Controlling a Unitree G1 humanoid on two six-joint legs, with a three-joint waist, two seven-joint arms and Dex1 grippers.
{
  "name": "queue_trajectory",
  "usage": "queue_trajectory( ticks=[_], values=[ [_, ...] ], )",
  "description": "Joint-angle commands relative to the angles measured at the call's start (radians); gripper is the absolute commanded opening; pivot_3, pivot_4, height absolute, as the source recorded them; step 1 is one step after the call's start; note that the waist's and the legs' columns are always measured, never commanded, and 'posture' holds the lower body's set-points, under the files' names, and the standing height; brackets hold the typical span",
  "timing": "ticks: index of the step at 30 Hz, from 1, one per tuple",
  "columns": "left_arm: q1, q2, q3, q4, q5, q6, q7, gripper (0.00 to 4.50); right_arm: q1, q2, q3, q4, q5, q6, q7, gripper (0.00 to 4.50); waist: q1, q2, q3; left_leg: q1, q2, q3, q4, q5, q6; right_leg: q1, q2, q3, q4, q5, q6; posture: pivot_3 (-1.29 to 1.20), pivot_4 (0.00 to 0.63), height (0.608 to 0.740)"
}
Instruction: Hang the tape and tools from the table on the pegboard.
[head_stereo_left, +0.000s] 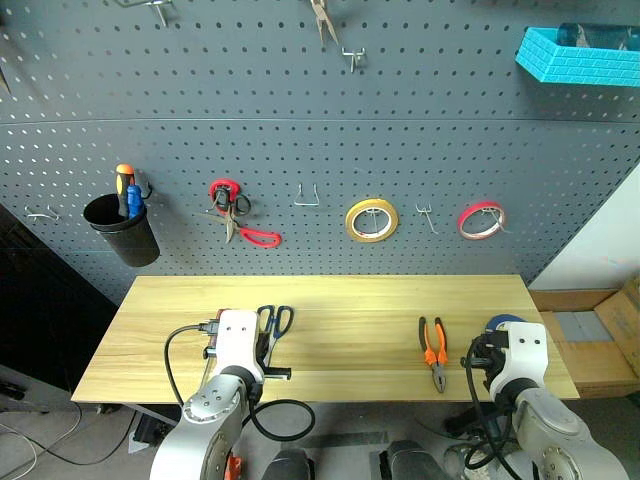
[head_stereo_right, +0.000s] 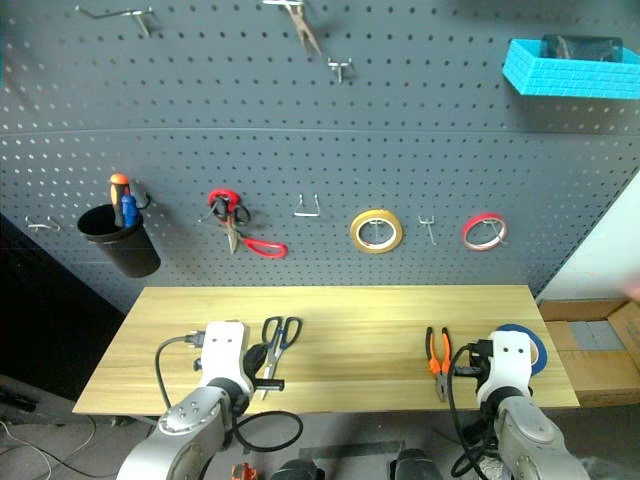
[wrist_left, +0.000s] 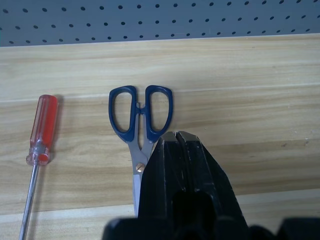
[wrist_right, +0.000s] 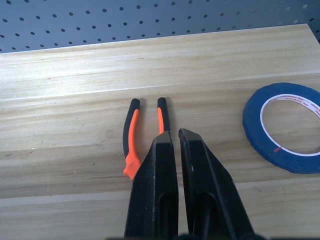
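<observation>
- We found the blue tape (wrist_right: 280, 127) lying flat on the surface (head_stereo_left: 340, 300), close to its right edge.
- The pliers (head_stereo_left: 434, 352) lay just left of the tape, near the front edge, orange-and-black handles pointing toward the pegboard (head_stereo_left: 300, 110).
- The blue-handled scissors (wrist_left: 141, 125) lay toward the left front part of the surface, handle loops facing the pegboard, with the red-handled screwdriver (wrist_left: 39, 137) beside them on the side of the left edge.
- Our left pincer (wrist_left: 177, 136) was clenched and empty, poised over the scissors' blades.
- Our right pincer (wrist_right: 174, 134) was likewise clenched on nothing, above the pliers' head.
- On the pegboard we saw red-handled scissors (head_stereo_left: 236, 214), a yellow roll (head_stereo_left: 372, 220), a red roll (head_stereo_left: 481, 220) and a black cup (head_stereo_left: 122, 228) holding screwdrivers.
</observation>
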Motion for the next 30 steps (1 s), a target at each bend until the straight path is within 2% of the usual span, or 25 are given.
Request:
queue_trajectory(
  ticks=[1, 9, 12, 29, 30],
  values=[
    [0.002, 0.002, 0.0, -0.049, 0.003, -0.021, 0.002, 0.0, 0.0, -0.005, 0.001, -0.041, -0.002, -0.014, 0.005, 0.05, 0.0, 0.0, 0.0, 0.0, 0.0, 0.0, 0.0, 0.0, 0.0, 0.0, 0.0, 0.0, 0.0, 0.0, 0.0, 0.01, 0.068, 0.74],
    [0.007, -0.008, 0.002, -0.049, -0.001, -0.034, 0.004, 0.0, 0.004, -0.007, 0.001, -0.045, -0.001, -0.021, 0.006, 0.05, 0.0, 0.0, 0.0, 0.0, 0.0, 0.0, 0.0, 0.0, 0.0, 0.0, 0.0, 0.0, 0.0, 0.001, -0.001, 0.01, 0.069, 0.74],
    [0.007, -0.007, 0.002, -0.05, 0.001, -0.032, 0.005, 0.0, 0.005, -0.006, -0.001, -0.045, -0.002, -0.021, 0.005, 0.93, 0.0, 0.0, 0.0, 0.0, 0.0, 0.0, 0.0, 0.0, 0.0, 0.0, 0.0, 0.0, 0.0, 0.001, -0.002, 0.01, 0.07, 0.74],
    [0.001, -0.006, 0.013, -0.051, -0.005, -0.03, 0.001, 0.0, 0.007, -0.003, -0.002, -0.05, 0.0, -0.017, 0.001, 0.93, 0.0, 0.0, 0.0, 0.0, 0.0, 0.0, 0.0, 0.0, 0.0, 0.0, 0.0, 0.0, 0.0, 0.001, -0.002, 0.01, 0.078, 0.74],
    [0.002, -0.008, 0.014, -0.051, -0.005, -0.036, 0.002, 0.16, 0.006, -0.003, -0.002, -0.05, 0.0, -0.017, 0.001, 0.95, 0.0, 0.0, 0.0, 0.0, 0.0, 0.0, 0.0, 0.0, 0.0, 0.0, 0.0, 0.0, 0.0, 0.001, -0.002, 0.01, 0.078, 0.74]
  ],
)
